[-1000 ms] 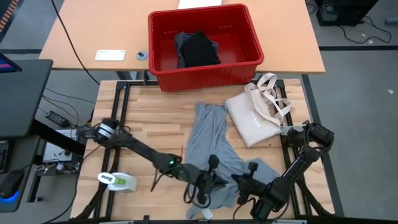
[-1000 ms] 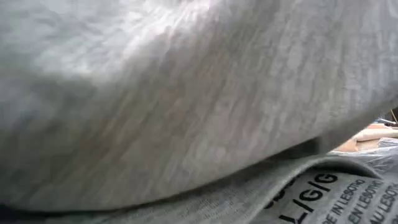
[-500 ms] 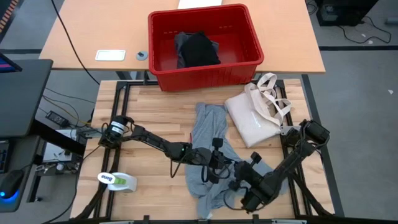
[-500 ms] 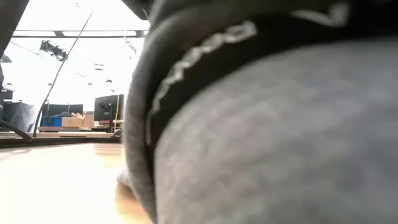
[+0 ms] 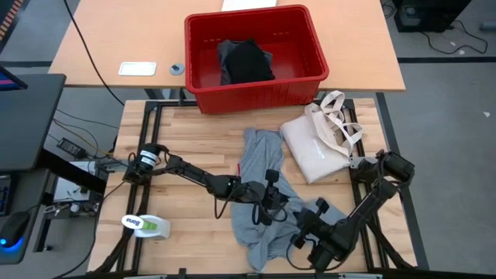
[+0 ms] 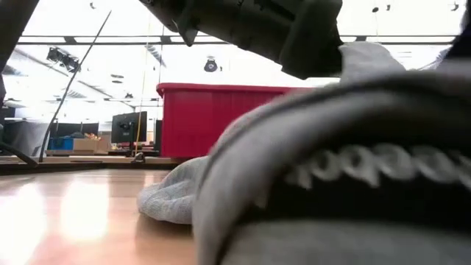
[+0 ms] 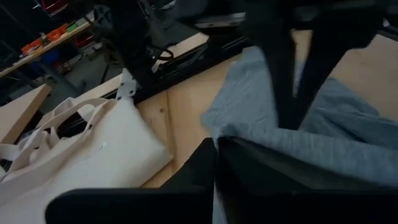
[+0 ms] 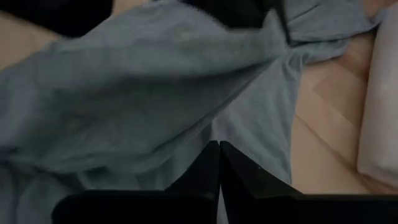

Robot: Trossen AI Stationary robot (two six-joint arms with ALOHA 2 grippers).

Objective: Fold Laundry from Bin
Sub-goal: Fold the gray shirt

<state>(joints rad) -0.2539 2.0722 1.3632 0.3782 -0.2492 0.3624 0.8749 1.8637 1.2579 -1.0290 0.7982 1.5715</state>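
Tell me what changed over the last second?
The left gripper, but hardly the right gripper, moved from the table's near edge toward the middle, dragging the grey T-shirt's lower part, which bunched up narrower. Both stay shut on it. The red bin and tote bag stayed put.

Looking like a robotics lab: a black computer monitor (image 6: 126,126) is sitting on a far bench, grey floor cables (image 5: 446,35) trailing around the butcher-block wooden table (image 5: 194,151).
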